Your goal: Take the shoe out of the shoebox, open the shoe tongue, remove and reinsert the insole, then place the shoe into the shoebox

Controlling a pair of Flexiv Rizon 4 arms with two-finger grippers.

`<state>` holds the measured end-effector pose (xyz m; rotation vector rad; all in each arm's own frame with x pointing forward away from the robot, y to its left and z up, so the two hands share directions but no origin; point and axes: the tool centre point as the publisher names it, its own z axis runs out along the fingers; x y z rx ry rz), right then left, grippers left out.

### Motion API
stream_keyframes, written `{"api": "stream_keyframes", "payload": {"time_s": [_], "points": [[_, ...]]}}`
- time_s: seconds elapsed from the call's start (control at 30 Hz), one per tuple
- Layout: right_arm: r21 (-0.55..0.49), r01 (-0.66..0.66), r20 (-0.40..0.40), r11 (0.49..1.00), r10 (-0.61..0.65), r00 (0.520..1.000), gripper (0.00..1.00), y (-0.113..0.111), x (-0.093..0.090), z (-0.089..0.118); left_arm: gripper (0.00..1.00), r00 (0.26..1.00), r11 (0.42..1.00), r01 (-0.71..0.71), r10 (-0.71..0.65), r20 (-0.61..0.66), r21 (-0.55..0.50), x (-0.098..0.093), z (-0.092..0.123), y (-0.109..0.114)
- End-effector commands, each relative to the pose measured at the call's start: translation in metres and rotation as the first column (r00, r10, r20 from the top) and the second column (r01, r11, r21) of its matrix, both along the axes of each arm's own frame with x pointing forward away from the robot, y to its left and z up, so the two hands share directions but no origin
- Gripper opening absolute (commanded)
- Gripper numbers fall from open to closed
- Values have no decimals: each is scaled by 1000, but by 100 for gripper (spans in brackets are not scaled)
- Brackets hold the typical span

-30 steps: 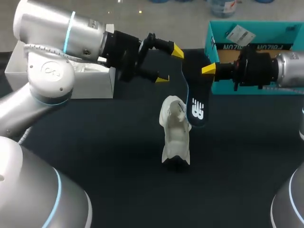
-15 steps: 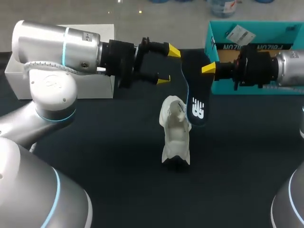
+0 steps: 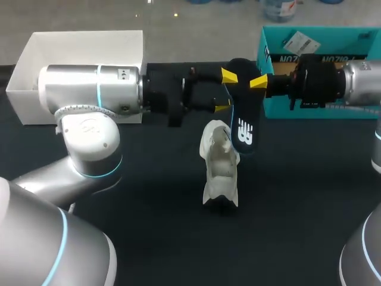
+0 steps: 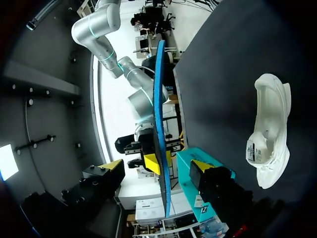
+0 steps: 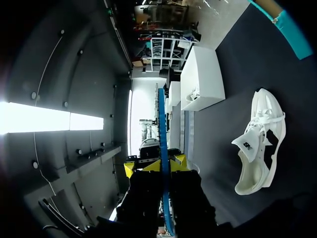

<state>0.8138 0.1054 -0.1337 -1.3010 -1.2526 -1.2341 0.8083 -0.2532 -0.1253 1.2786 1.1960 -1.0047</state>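
So here's where things stand: the dark insole with a blue edge (image 3: 245,128) is already out and is held up in the air, clamped at its upper end between the two yellow-tipped fingers of the right gripper (image 3: 260,82). In the right wrist view it is seen edge-on, running straight out ahead of those fingers (image 5: 162,129). The left gripper (image 3: 226,92) is still moving right at the same end, jaws wide apart but starting to close, with the insole standing between them (image 4: 159,124), and no contact from either pad can be made out, so it counts as not gripped on that side. The white low-top shoe (image 3: 219,170) is lying on the black table (image 3: 149,196) below both sets of jaws, apart from them, with its opening turned up. The insole is not touching the shoe. Behind the left jaws an open white cardboard box (image 3: 83,44) is sitting, and behind the right jaws a teal cardboard box (image 3: 333,42); which one counts as the shoebox isn't clear. Progress, as judged: shoe taken out, tongue apparently pulled open, insole removed, so roughly halfway. The insole hasn't been slid back in yet, and the shoe is not yet put back in the box.
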Motion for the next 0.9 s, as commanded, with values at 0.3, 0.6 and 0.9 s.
{"api": "stream_keyframes", "payload": {"time_s": [0.3, 0.6, 0.9], "points": [[11, -16, -10, 1000, 17, 1000, 0, 5, -3, -5, 33, 1000, 1000, 12, -11, 20, -21, 10, -7, -21], [12, -13, -16, 1000, 14, 1000, 0, 4, -2, -6, 23, 1000, 1000, 12, -12, 16, -17, 8, -11, -26], [16, -14, -18, 1000, 14, 1000, 0, 3, -2, -6, 0, 1000, 1000, 15, -15, 5, -5, 9, -15, -25]]}}
